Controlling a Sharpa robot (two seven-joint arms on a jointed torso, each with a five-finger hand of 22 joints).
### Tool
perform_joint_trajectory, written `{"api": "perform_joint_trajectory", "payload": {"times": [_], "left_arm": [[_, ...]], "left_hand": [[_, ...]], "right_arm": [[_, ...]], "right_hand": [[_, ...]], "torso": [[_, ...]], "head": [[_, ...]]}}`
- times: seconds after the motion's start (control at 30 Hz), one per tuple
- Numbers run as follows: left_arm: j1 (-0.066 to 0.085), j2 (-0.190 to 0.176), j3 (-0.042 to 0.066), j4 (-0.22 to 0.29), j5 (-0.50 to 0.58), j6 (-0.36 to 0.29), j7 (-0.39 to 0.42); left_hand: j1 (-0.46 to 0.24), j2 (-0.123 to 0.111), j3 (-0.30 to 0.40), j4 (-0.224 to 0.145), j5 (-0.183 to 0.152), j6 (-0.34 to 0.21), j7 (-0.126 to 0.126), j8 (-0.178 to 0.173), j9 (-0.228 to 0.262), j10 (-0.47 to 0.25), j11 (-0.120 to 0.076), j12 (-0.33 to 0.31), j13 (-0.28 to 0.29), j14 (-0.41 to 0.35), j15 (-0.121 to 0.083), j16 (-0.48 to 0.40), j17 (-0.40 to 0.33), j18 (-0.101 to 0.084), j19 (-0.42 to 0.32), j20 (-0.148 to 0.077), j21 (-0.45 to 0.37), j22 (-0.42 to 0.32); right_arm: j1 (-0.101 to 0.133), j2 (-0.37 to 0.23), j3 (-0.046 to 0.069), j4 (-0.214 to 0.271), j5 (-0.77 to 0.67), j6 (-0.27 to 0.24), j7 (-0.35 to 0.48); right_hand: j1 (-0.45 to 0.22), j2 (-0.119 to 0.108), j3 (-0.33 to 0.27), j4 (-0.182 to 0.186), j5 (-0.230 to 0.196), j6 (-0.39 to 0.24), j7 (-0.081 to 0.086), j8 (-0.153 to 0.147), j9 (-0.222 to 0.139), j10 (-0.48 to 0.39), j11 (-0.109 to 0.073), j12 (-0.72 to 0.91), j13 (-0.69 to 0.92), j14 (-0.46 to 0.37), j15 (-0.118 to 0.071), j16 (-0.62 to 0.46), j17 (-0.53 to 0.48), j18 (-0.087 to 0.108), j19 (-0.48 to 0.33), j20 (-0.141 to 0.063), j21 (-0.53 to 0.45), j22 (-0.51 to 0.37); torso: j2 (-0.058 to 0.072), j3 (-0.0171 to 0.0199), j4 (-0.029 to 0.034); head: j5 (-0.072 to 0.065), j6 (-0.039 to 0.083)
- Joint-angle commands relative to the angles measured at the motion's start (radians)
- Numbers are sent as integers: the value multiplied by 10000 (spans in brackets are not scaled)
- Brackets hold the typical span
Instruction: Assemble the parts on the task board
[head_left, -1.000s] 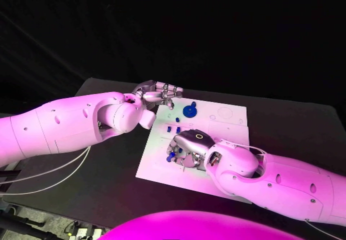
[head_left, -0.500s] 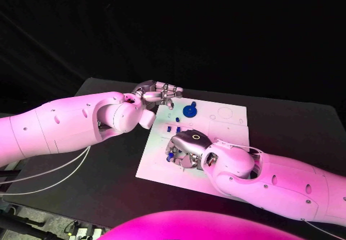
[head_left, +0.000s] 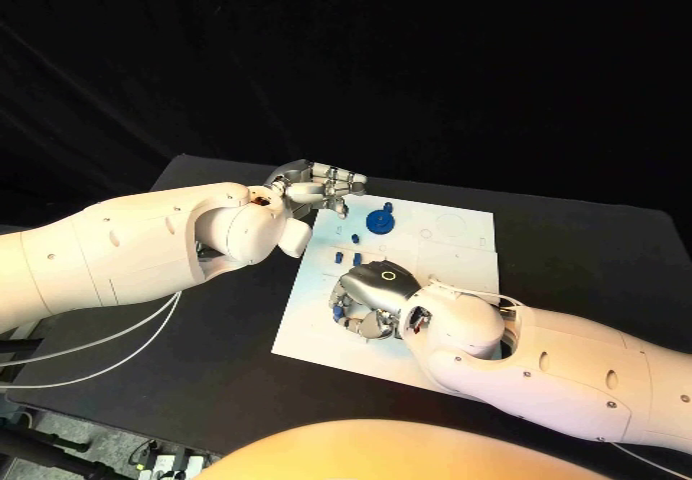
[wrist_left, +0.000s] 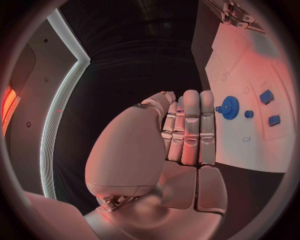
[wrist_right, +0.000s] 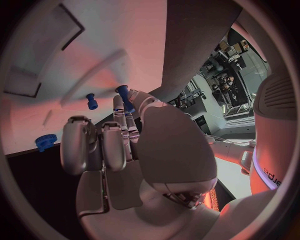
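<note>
now your right hand (head_left: 378, 290) pinches a blue peg (wrist_right: 123, 94) in its fingertips over the task board (head_left: 433, 250); left hand (head_left: 315, 186) hovers with fingers pressed together by the blue gear (head_left: 379, 220). tilt it and the peg could jam or slip.

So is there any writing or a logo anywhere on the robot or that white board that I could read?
Right wrist view: dark lettering on the white arm at the circle's rim, cut off and bent, roughly "ep"; not readable as a word.
Task board: only faint outlined shapes, no text to be read.
Left hand, right hand: no lettering to be seen.
</note>
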Motion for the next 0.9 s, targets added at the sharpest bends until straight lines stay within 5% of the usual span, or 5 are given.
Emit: {"api": "perform_joint_trajectory", "payload": {"times": [0.03, 0.33, 0.57, 0.77, 0.9], "left_arm": [[9, 6, 6, 17, -24, 177, 15], [9, -3, 5, 11, -24, 204, -11], [7, -24, -2, -1, -24, 211, -22], [4, -45, -29, -3, -24, 215, -25], [3, -103, -81, 7, -24, 184, -20]], "left_hand": [[-18, 103, 4, -59, 1, -36, 46, 49, -14, -51, 2, 9, 15, -32, 15, -31, -15, 160, -42, 43, -48, -8], [-36, 106, -6, -57, -1, -43, 49, 55, -19, -64, 6, 24, 16, -33, 19, -30, -23, 163, -53, 46, -70, -25], [-36, 106, -6, -57, -1, -43, 49, 55, -19, -64, 6, 24, 16, -33, 19, -30, -23, 163, -53, 46, -70, -25], [-36, 106, -6, -57, -1, -43, 49, 55, -19, -64, 6, 24, 16, -33, 19, -30, -23, 163, -53, 46, -70, -25], [-36, 106, -6, -57, -1, -43, 49, 55, -19, -64, 6, 24, 16, -33, 19, -30, -23, 163, -53, 46, -70, -25]], "right_arm": [[-9, -8, -4, 2, -184, -252, -137], [-11, -160, -5, 159, -166, -1246, -133], [89, -947, 49, 923, 25, -1892, -53], [543, -2494, 141, 1760, 1695, -2481, 209], [797, -3637, 156, 2071, 3353, -2526, 92]], "right_hand": [[-185, -50, -94, 49, 37, -214, 15, -30, -59, -230, 36, -84, -24, 407, 98, -34, -44, -3, -71, 61, -188, 1677], [-442, -134, -790, -36, -75, -1091, -63, -8, -296, -1115, 131, 50, 2, 255, 184, -291, -450, 143, -409, 167, -970, 1449], [-362, 11, -1824, -30, -157, -1365, -181, 26, -363, -1717, 198, 540, 72, 160, 221, -468, -733, 226, -572, 214, -1471, 1298], [-725, 296, -2146, 368, -59, -391, 54, 454, -162, -38, -58, 1741, 509, 315, 59, -250, -413, 51, -125, 102, -554, 1596], [-1378, 117, -3056, 914, 158, -49, -265, 623, -84, 1096, -403, 3285, 1581, 468, -253, 73, 56, -86, 208, -204, 192, 1865]], "torso": [[-2, 6, -5], [1, 13, 1], [-17, 10, -23], [-45, -8, -46], [-104, -20, -144]], "head": [[1, 2], [-39, 26], [-179, 102], [-633, 250], [-972, 324]]}}
